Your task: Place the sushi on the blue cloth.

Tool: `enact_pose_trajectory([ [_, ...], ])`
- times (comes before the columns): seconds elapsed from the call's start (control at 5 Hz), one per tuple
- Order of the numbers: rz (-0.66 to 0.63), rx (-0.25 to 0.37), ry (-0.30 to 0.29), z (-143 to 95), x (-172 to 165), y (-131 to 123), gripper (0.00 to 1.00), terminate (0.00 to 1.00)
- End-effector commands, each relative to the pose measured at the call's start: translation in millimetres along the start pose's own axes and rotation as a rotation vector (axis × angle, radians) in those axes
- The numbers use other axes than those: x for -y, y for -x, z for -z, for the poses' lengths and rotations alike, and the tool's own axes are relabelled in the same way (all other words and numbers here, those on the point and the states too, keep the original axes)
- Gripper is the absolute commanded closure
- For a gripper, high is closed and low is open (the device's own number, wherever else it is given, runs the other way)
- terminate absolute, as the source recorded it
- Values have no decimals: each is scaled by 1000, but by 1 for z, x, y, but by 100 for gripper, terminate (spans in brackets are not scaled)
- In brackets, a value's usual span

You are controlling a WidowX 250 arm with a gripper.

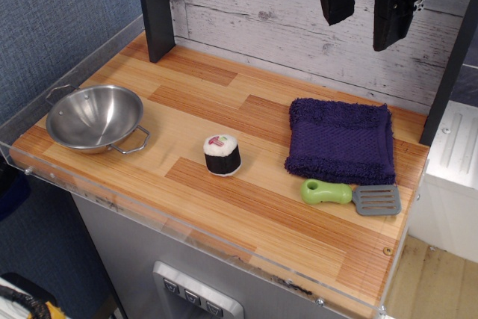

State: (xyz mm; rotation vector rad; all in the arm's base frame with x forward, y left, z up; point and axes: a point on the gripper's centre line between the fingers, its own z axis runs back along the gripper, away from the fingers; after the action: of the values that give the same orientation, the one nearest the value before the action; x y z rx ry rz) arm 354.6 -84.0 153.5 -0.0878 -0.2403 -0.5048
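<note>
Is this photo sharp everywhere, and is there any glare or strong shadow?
In the observation.image view, the sushi and blue cloth look crisp, each with only a soft shadow; the steel bowl shows bright reflections inside; the pincer at the top is a dark silhouette with little detail, cropped by the frame edge.

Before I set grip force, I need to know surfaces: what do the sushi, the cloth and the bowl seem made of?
The sushi looks like soft fabric or felt: matte black sides, fuzzy white top. The blue cloth looks like thick terry, with a looped, fluffy pile. The bowl looks like polished metal, probably steel, with mirror-like reflections.
</note>
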Motion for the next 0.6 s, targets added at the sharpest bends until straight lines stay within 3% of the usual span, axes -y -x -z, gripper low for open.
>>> enact_pose_trajectory([
  [0.0,0,0,0,0,0,0,0,0],
  [0.4,-77,-15,-15,-9,-6,81,0,0],
])
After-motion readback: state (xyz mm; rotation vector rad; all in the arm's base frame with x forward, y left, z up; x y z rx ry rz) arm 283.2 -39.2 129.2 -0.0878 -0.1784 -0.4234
